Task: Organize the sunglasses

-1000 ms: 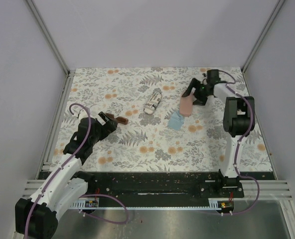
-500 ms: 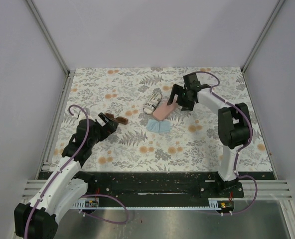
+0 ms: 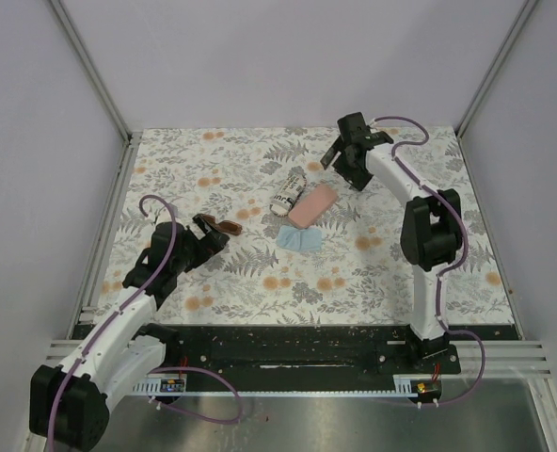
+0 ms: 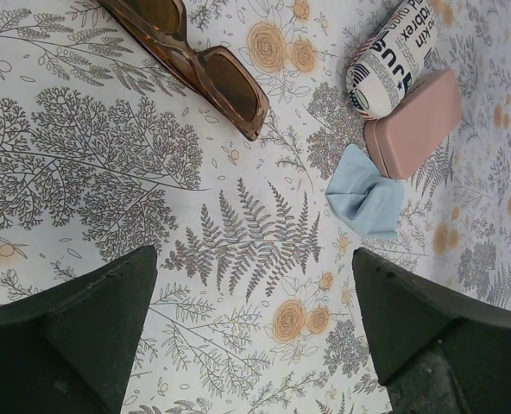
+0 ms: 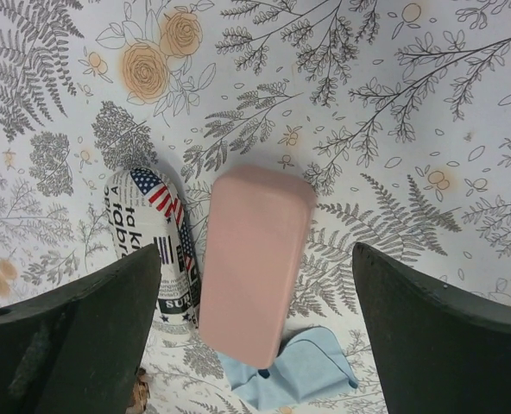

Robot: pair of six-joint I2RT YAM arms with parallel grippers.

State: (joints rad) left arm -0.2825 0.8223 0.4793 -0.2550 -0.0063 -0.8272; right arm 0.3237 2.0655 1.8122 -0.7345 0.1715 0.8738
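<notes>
The brown sunglasses (image 3: 227, 227) lie folded on the floral table, at the top of the left wrist view (image 4: 195, 60). My left gripper (image 3: 209, 234) is open and empty just short of them, fingers wide apart (image 4: 255, 336). The white-framed sunglasses are not in view. My right gripper (image 3: 340, 165) is open and empty, raised above and behind the pink case (image 3: 313, 204). In the right wrist view the case (image 5: 251, 263) lies flat between my spread fingers (image 5: 255, 332), untouched.
A stars-and-stripes pouch (image 3: 289, 191) lies against the pink case's left side (image 5: 156, 250). A light blue cloth (image 3: 300, 240) lies just in front of the case (image 5: 299, 379). Both also show in the left wrist view, the pouch (image 4: 392, 56) and the cloth (image 4: 366, 200). Metal rails edge the table.
My right gripper carried the pink case left, set it down beside the pouch, let go and drew back toward the far side. The cloth dropped in front. My left arm barely moved.
</notes>
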